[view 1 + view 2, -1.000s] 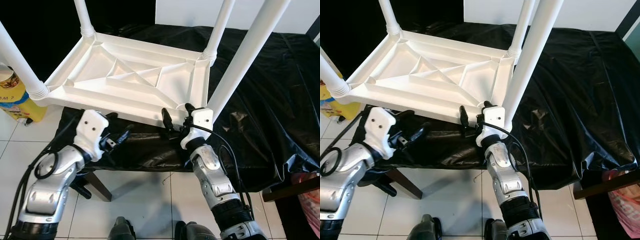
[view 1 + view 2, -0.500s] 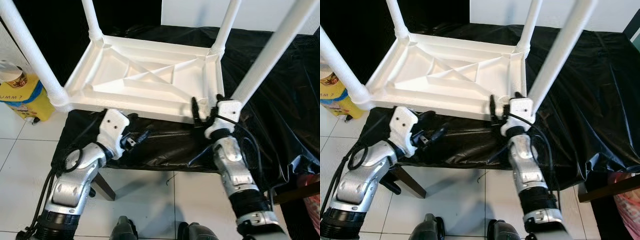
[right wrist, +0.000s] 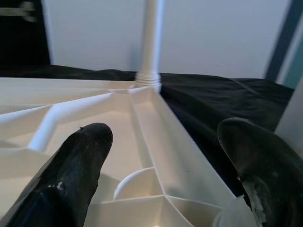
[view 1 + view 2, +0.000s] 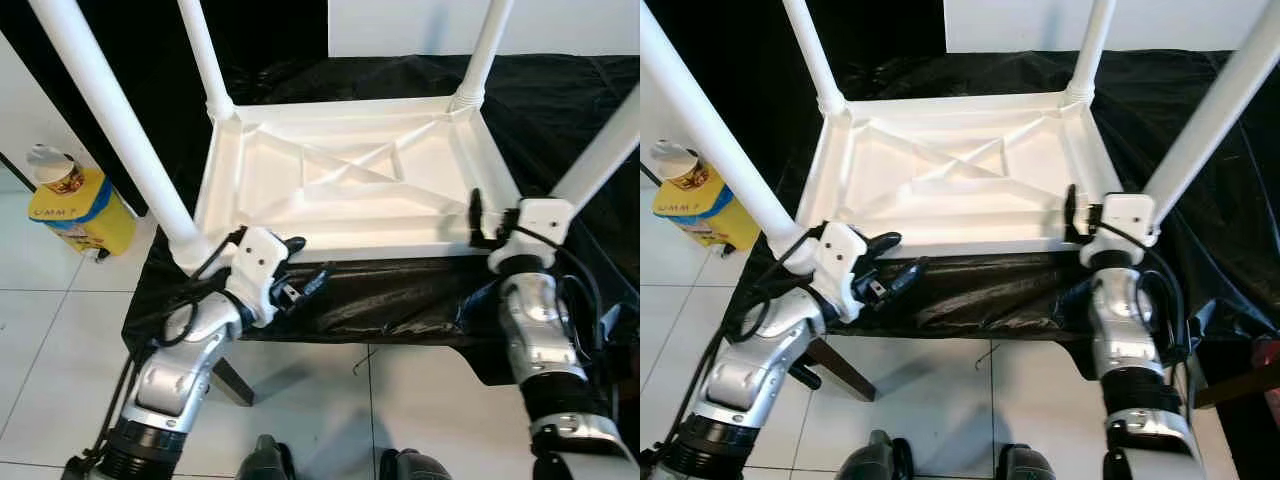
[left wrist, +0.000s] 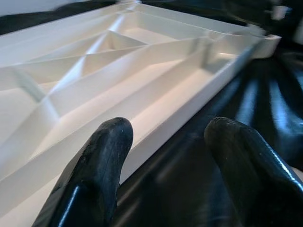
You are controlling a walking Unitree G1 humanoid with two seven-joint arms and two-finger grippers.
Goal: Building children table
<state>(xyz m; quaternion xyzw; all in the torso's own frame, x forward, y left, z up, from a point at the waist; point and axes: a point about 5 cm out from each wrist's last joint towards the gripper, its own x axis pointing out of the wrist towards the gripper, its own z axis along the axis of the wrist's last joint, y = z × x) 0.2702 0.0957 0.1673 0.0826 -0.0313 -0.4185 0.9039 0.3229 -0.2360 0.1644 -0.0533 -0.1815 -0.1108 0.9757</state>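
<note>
1. White plastic children table (image 4: 345, 185) lies upside down, centre of the head frames, on a glossy, wrinkled black plastic sheet (image 4: 560, 110) draped over a support.
2. Underside is moulded: raised rim, diagonal and straight ribs, smooth matte finish.
3. Four round white legs (image 4: 110, 105) stick up from ribbed corner sockets and run out of the top of the frame.
4. Left gripper (image 4: 300, 275) sits lower left of centre, at the table's near edge by the near-left corner. Fingers (image 5: 94, 165) spread; in the left wrist view the rim passes between them, contact unclear.
5. Right gripper (image 4: 1072, 212) sits right of centre at the near-right corner, beside the near-right leg. Fingers (image 3: 71, 170) spread wide, straddling the rim and corner socket; cannot tell if touching.
6. Table's near edge runs just short of the sheet's front drop. Below it: pale tiled floor (image 4: 60, 330), lower left.
7. Yellow container (image 4: 75, 205) with blue label stands on the floor at mid left, well apart from the left arm.
8. White wall (image 4: 400, 25) across the upper edge; sheet extends to the right past the table.
</note>
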